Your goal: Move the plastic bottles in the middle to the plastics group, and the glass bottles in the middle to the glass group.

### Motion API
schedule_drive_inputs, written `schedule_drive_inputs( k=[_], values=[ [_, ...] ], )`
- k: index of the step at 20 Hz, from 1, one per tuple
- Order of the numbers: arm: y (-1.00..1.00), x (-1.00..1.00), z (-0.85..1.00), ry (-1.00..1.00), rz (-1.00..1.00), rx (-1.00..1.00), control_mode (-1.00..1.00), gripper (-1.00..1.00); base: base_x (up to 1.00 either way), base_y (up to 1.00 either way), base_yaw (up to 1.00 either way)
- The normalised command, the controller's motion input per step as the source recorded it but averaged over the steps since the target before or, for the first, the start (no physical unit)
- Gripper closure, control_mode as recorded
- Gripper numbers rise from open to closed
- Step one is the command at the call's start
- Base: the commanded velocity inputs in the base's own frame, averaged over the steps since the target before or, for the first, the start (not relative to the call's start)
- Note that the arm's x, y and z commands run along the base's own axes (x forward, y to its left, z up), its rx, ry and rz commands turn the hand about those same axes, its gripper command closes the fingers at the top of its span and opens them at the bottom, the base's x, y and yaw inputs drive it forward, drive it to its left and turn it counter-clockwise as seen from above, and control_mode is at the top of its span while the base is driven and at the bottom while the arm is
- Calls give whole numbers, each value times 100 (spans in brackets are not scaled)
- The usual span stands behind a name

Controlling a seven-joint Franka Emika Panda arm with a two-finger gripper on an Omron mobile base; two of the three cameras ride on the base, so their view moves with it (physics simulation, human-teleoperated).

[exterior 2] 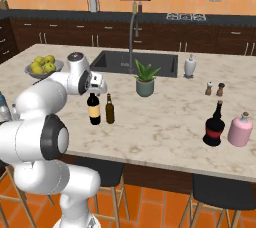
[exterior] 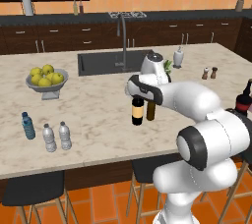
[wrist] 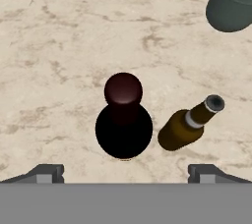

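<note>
A beige marbled stone island counter (exterior 2: pixel 165 122) carries a tall black yellow-labelled wine bottle (exterior 2: pixel 93 108) just beside a slim brown-olive bottle (exterior 2: pixel 109 109). Near its left end stand three small water bottles (exterior: pixel 48 137), behind them a grey bowl of yellow-green fruit (exterior: pixel 46 79). At the right sit a round red-banded dark bottle (exterior 2: pixel 214 124) and a pink jug (exterior 2: pixel 240 130).

The arm (exterior: pixel 197 120) is built of fat, rounded white segments with a smooth, glossy shell, each link swelling like a bulb where it meets the next. Dark charcoal rings mark the joints: a broad black disc (exterior: pixel 192 150) sits on the side of the big lower joint, and a dark band (exterior: pixel 142 90) wraps the narrower forearm section near the wrist. The wrist ends in a white cylindrical cap with a grey top (exterior: pixel 154 58). No cables, screws or lettering can be made out on the shell. The jaws end in two small dark grey fingertips (wrist: pixel 45 173), blocky and angular, with paler square faces.
</note>
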Motion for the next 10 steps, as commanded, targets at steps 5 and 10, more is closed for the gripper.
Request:
schedule_drive_inputs(
  k=[5,10],
  values=[
    [0,33,-6,-3,0,0,-100,-100,0,0,0],
    [0,34,0,1,0,0,-100,-100,0,0,0]
  ],
)
